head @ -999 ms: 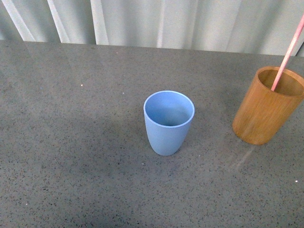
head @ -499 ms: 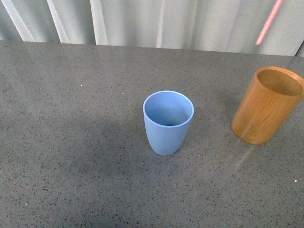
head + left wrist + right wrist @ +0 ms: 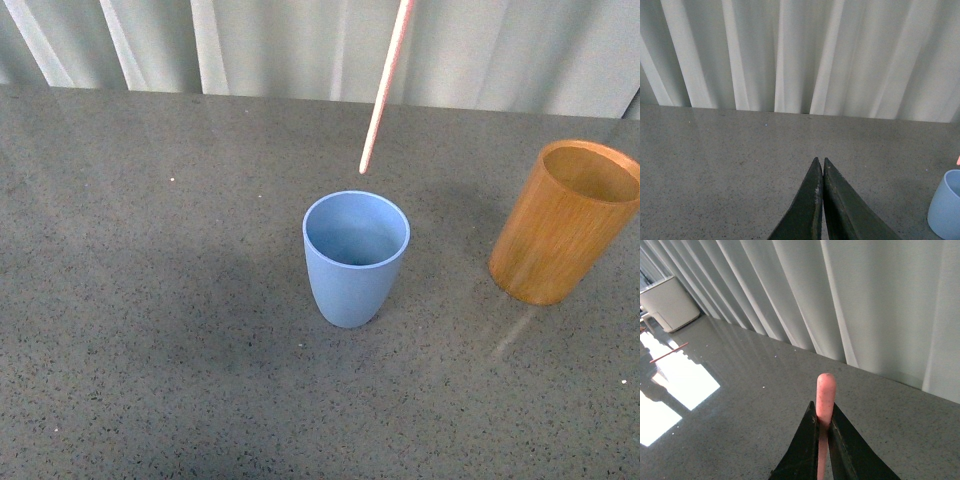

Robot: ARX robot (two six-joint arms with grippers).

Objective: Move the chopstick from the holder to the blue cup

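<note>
The pale pink chopstick (image 3: 385, 88) hangs in the air, tilted, its lower tip a little above and behind the rim of the blue cup (image 3: 355, 257). The blue cup stands upright in the middle of the grey table. The wooden holder (image 3: 566, 221) stands to its right with nothing showing inside. My right gripper (image 3: 822, 412) is shut on the chopstick (image 3: 824, 402), whose rounded end sticks out past the fingertips. My left gripper (image 3: 819, 162) is shut with nothing in it, over the table, with the blue cup (image 3: 946, 205) at the edge of its view. Neither gripper shows in the front view.
The speckled grey table (image 3: 150, 300) runs back to a white pleated curtain (image 3: 300, 45). In the right wrist view a white box (image 3: 667, 302) stands at the table's far end and a thin stick (image 3: 669, 352) lies near bright patches of light.
The chopstick rose out of the holder, then travelled left. It now hangs over the blue cup. The cups have not moved.
</note>
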